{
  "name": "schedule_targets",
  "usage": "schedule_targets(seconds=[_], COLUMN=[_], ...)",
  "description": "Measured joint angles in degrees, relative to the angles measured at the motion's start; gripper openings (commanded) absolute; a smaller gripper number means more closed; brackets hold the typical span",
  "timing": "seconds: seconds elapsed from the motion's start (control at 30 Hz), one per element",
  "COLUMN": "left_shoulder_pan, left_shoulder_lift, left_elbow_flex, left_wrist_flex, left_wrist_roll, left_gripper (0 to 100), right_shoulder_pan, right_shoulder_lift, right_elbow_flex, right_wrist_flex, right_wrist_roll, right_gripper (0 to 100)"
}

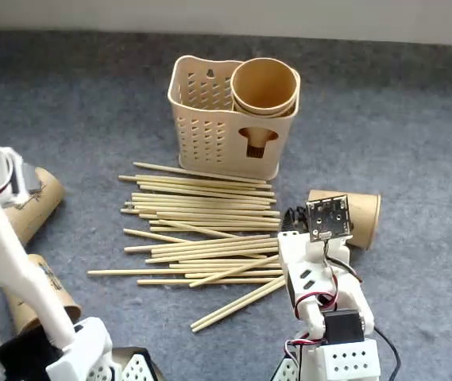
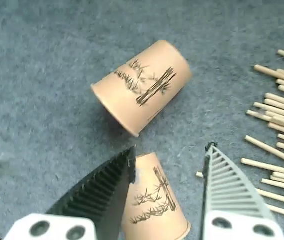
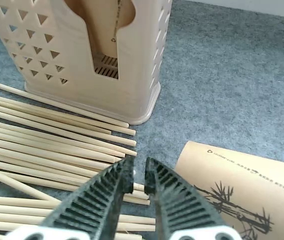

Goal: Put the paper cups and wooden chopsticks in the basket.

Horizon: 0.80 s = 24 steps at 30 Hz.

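Item 1: carpet (image 1: 416, 119), grey-blue, short-piled and faintly mottled with lighter and darker flecks. It lies flat over the counter and runs out to the left, right and near edges of the high view, and the same nap shows close up in both wrist views. Item 2: band (image 1: 226, 14), pale, plain and off-white, running straight along the far edge of the carpet across the full width of the high view and again beyond the carpet in the right wrist view; whether it is wall or bare counter cannot be told.
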Motion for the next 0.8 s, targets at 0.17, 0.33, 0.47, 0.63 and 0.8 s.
schedule_targets(seconds=[0.17, 0.33, 0.47, 0.63, 0.8], left_shoulder_pan=[-8.2, -12.4, -12.9, -12.7, -10.8], left_shoulder_lift=[0.0, 0.0, 0.0, 0.0, 0.0], left_elbow_flex=[6.9, 16.0, 23.5, 32.8, 41.3], left_wrist_flex=[-2.5, -9.9, -16.6, -27.1, -40.4], left_wrist_roll=[0.0, 0.0, 0.0, 0.0, 0.0], left_gripper=[23, 23, 23, 23, 23], right_shoulder_pan=[0.0, 0.0, 0.0, 0.0, 0.0], right_shoulder_lift=[0.0, 0.0, 0.0, 0.0, 0.0], right_elbow_flex=[0.0, 0.0, 0.0, 0.0, 0.0], right_wrist_flex=[0.0, 0.0, 0.0, 0.0, 0.0], right_wrist_roll=[0.0, 0.0, 0.0, 0.0, 0.0], right_gripper=[5.2, 5.2, 5.2, 5.2, 5.2])
